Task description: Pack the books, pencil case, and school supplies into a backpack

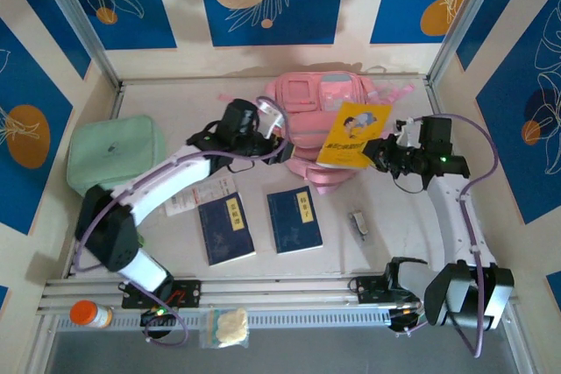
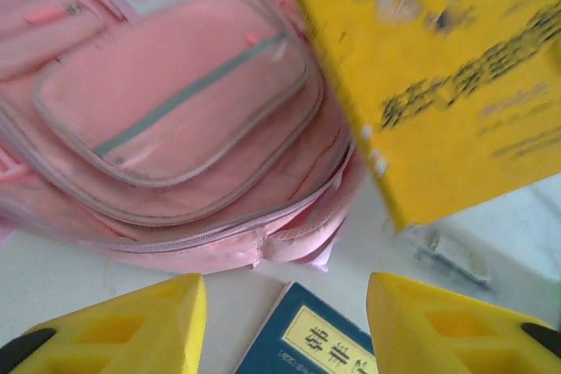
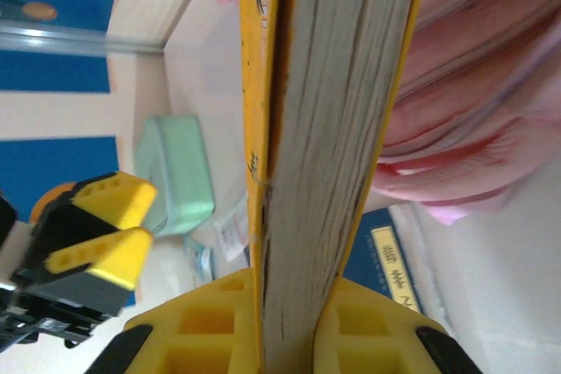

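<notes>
A: What is the right gripper [image 3: 294, 304] doing?
B: It is clamping the yellow book [image 1: 352, 133] by its near right corner and holding it tilted over the right side of the backpack [image 1: 302, 102], which is lying far centre.
A: And the left gripper [image 2: 285, 321]?
B: Its fingers are standing apart, gripping nothing, hovering at the backpack's near edge. Two navy books [image 1: 226, 227] are lying nearer, with the grey item [image 1: 358, 223] right of them.
</notes>
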Tool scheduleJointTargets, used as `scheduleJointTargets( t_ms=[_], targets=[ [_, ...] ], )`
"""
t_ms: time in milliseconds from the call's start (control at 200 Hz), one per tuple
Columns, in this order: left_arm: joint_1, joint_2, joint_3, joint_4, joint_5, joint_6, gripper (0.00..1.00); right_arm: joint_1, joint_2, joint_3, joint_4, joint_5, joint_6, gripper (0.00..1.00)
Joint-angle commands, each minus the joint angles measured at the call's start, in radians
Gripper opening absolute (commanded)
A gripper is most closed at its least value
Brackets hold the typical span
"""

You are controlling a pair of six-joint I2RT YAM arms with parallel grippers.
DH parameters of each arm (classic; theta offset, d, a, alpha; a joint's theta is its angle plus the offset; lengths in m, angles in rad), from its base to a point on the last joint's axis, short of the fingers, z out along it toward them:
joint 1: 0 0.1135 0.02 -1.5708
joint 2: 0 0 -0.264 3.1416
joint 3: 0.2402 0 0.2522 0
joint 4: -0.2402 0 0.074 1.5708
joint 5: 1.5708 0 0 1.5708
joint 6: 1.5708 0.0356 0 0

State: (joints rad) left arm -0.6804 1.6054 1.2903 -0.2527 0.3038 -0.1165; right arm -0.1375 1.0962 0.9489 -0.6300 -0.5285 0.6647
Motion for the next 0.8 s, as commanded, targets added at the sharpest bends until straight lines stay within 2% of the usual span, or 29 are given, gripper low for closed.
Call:
scheduleJointTargets(
  t_ms=[0, 115, 200, 320, 590, 795],
  targets=[
    [-0.024, 0.124, 0.125, -0.077, 0.012, 0.211, 0.52, -0.052, -0.040, -0.006, -0.026, 0.034, -0.027, 0.00],
    [-0.048, 0.286, 0.303, -0.189, 0.000, 0.328, 0.52, -0.113, -0.048, -0.017, -0.026, 0.025, -0.020, 0.00],
    [-0.063, 0.374, 0.362, -0.188, -0.009, 0.413, 0.54, -0.148, -0.047, -0.020, -0.033, 0.015, -0.026, 0.00],
    [-0.066, 0.481, 0.452, -0.194, -0.023, 0.467, 0.57, -0.191, -0.040, -0.040, -0.008, -0.054, -0.025, 0.00],
    [-0.069, 0.651, 0.627, -0.231, -0.072, 0.528, 0.63, -0.203, -0.015, -0.062, 0.021, -0.074, -0.010, 0.00],
    [-0.068, 0.741, 0.721, -0.241, -0.137, 0.532, 0.60, -0.201, -0.007, -0.066, 0.031, -0.090, -0.005, 0.00]
  ],
)
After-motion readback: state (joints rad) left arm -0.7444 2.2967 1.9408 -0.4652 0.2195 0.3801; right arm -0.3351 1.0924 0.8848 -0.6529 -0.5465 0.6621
